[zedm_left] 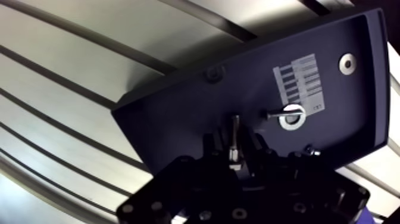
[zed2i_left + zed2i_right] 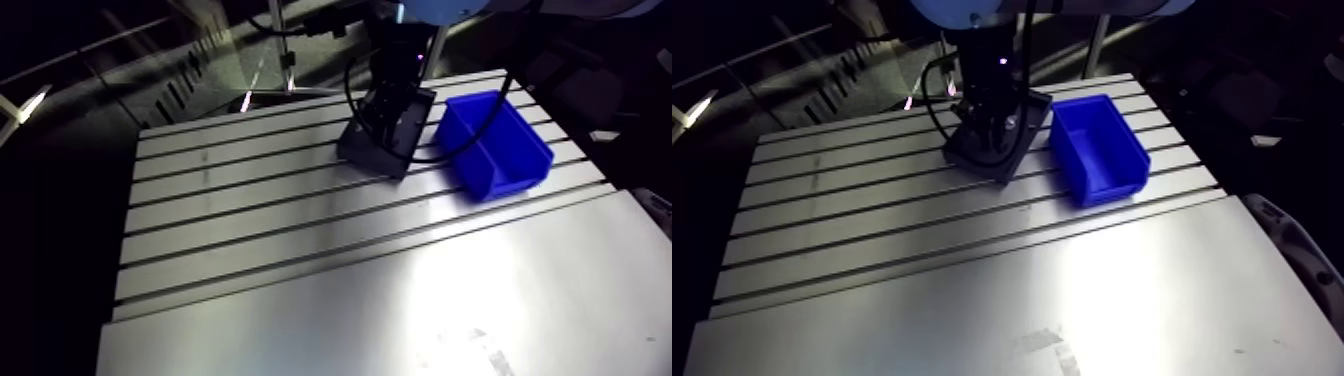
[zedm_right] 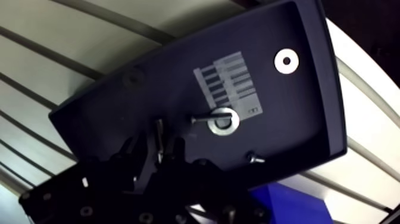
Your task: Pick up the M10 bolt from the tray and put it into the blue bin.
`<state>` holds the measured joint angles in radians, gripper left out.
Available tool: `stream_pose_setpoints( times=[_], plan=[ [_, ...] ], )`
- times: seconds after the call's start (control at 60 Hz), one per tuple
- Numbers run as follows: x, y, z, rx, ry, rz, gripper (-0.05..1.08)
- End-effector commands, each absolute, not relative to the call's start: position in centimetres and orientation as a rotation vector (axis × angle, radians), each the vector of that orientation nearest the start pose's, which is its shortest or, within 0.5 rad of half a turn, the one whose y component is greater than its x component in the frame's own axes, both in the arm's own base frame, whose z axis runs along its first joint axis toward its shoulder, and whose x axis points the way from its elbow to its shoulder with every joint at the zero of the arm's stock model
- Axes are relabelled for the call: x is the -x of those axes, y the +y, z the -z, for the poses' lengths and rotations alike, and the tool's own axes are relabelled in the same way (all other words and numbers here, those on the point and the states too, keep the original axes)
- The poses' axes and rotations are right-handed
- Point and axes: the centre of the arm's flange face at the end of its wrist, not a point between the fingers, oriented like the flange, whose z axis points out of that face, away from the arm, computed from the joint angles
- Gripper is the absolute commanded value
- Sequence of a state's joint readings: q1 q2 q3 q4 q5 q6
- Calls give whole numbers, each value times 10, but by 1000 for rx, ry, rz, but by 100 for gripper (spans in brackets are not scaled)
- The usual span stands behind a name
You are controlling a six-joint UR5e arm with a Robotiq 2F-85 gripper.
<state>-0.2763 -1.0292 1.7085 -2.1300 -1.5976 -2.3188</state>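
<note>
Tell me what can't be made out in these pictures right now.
Wrist view: the bolt, its lower end lost against the dark gripper.
Wrist view: the label, print too small to read.
Wrist view: the blue bin, mostly cut off by the edge and the gripper.
Arm view: the tray, contents covered by the gripper and too small.

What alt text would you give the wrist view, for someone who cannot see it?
A slim silver metal bolt lies on a dark flat plastic tray, between the open fingers of the robot's black tool. Farther along the tray are a white printed label and two silver ring washers, all on a slotted aluminium table.
</note>
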Motion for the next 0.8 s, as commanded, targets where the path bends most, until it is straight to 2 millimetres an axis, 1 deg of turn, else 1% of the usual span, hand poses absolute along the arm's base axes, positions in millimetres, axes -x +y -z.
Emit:
stream_pose_setpoints(
  times=[0.017,0.167,0.283,0.8],
  plan=[
    [624,40,-170,711,2939,53,69],
    [625,41,-171,712,2941,49,69],
    [625,41,-170,711,2939,50,71],
    [624,39,-169,711,2936,53,71]
  ],
)
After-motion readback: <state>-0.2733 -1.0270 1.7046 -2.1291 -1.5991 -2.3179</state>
